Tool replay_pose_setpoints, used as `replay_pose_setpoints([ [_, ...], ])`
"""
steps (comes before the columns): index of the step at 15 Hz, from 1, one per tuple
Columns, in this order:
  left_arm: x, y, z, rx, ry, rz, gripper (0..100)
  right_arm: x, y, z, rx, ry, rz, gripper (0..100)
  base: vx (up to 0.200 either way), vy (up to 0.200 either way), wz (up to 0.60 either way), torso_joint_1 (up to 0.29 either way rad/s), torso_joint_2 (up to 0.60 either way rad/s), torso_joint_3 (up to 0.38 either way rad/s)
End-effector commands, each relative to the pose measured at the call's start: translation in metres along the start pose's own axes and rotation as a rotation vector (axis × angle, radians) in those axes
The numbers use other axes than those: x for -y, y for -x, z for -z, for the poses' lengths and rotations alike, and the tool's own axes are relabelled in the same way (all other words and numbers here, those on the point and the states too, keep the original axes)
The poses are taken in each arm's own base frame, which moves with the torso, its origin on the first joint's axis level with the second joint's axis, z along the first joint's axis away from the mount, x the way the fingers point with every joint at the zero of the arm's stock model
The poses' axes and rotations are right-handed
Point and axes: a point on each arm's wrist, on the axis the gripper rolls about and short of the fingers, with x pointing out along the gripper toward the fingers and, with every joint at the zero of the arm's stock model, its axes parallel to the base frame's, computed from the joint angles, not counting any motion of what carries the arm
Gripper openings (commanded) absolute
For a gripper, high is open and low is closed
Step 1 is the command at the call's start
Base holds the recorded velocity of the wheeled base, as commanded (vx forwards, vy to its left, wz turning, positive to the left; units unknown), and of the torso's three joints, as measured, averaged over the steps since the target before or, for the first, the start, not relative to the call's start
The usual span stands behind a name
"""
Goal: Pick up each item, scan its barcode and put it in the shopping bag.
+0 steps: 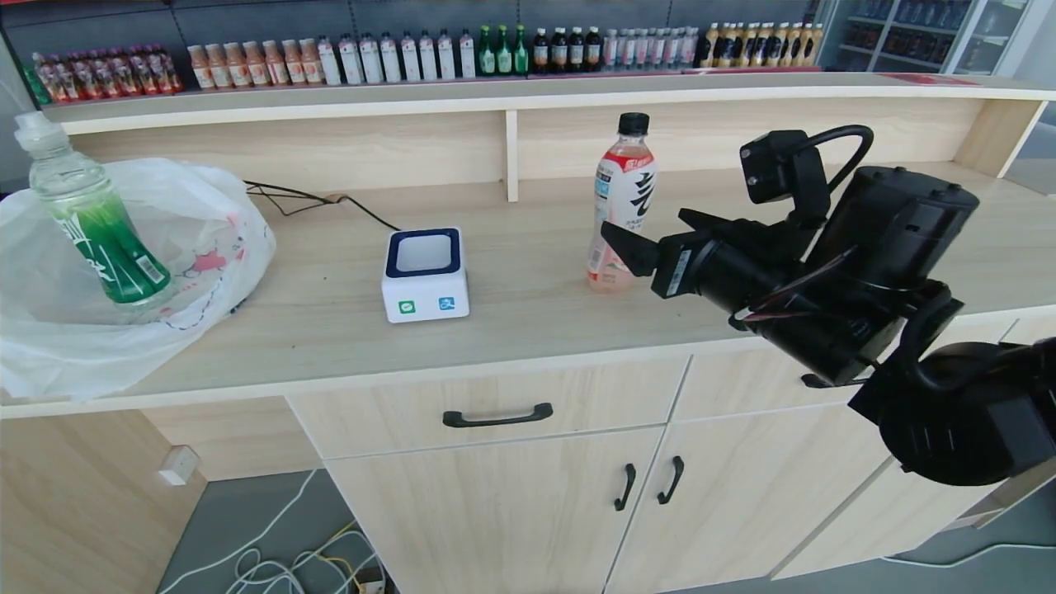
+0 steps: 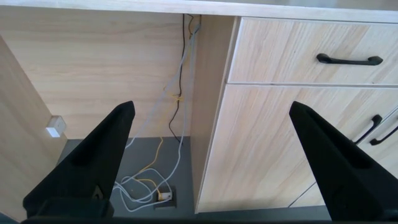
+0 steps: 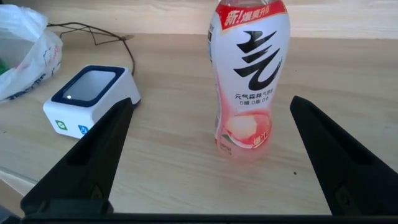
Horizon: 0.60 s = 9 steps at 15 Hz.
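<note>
A pink-labelled bottle with a black cap stands upright on the wooden counter. My right gripper hangs open just in front of it, level with its lower half. In the right wrist view the bottle stands a little beyond the open right gripper, not touched by either finger. A white scanner with a blue-rimmed window sits left of the bottle. At far left a green-labelled bottle leans inside a clear plastic shopping bag. My left gripper is open below the counter, facing the cabinet front.
A black cable runs along the counter behind the scanner. A raised back shelf with a vertical divider borders the counter. Drawers and doors with black handles lie below. Loose cables lie on the floor.
</note>
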Motion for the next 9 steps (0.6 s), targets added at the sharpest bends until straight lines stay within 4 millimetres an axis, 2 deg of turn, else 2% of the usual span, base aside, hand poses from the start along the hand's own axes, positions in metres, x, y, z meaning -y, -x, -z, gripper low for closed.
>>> replay_pose_setpoints([
  [1, 0.000, 0.000, 0.000, 0.000, 0.000, 0.000, 100, 0.001, -0.010, 0.011, -0.020, 0.003, 0.004, 100, 0.000, 0.000, 0.00, 0.000, 0.00, 0.000],
  [2, 0.000, 0.000, 0.000, 0.000, 0.000, 0.000, 100, 0.011, -0.017, 0.019, -0.036, 0.008, 0.033, 100, 0.000, 0.000, 0.00, 0.000, 0.00, 0.000],
  [4, 0.000, 0.000, 0.000, 0.000, 0.000, 0.000, 100, 0.017, -0.020, 0.020, -0.044, 0.011, 0.047, 100, 0.000, 0.000, 0.00, 0.000, 0.00, 0.000],
  [9, 0.000, 0.000, 0.000, 0.000, 0.000, 0.000, 100, 0.017, -0.042, 0.008, -0.053, 0.016, 0.038, 100, 0.000, 0.000, 0.00, 0.000, 0.00, 0.000],
])
